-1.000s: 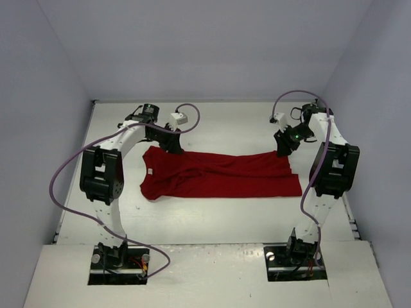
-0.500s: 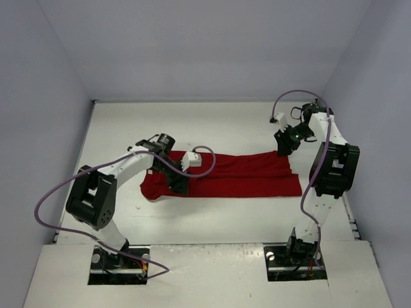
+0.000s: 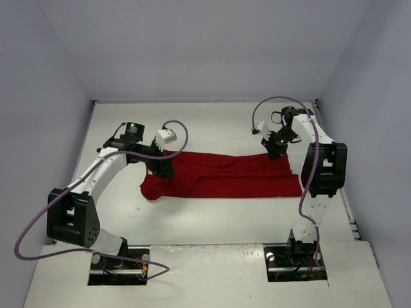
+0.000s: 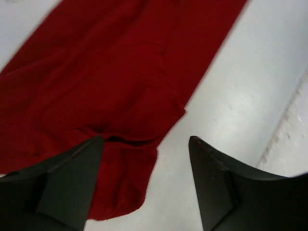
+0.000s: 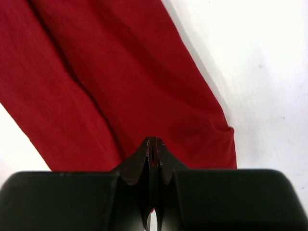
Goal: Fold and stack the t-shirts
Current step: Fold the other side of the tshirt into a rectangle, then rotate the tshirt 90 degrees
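The dark red t-shirt [image 3: 225,176] lies stretched left to right across the middle of the table, folded into a long band. My left gripper [image 3: 163,171] hovers over its left end, open, with nothing between the fingers. In the left wrist view the t-shirt [image 4: 96,72] fills the upper left, and a rounded flap of cloth hangs down between the spread tips of the left gripper [image 4: 144,139]. My right gripper [image 3: 275,149] sits at the shirt's far right edge. Seen from the right wrist, the right gripper [image 5: 153,139] is shut just above the t-shirt [image 5: 120,72], a red sliver showing between its tips.
The white table [image 3: 212,122] is walled at the back and on both sides. A raised ledge [image 4: 293,134] runs along the right of the left wrist view. The arms' bases [image 3: 119,260] stand at the near edge.
The left gripper carried cloth from the shirt's far left edge to its front, opened, let go and drew back. The right gripper shifted slightly left and shut.
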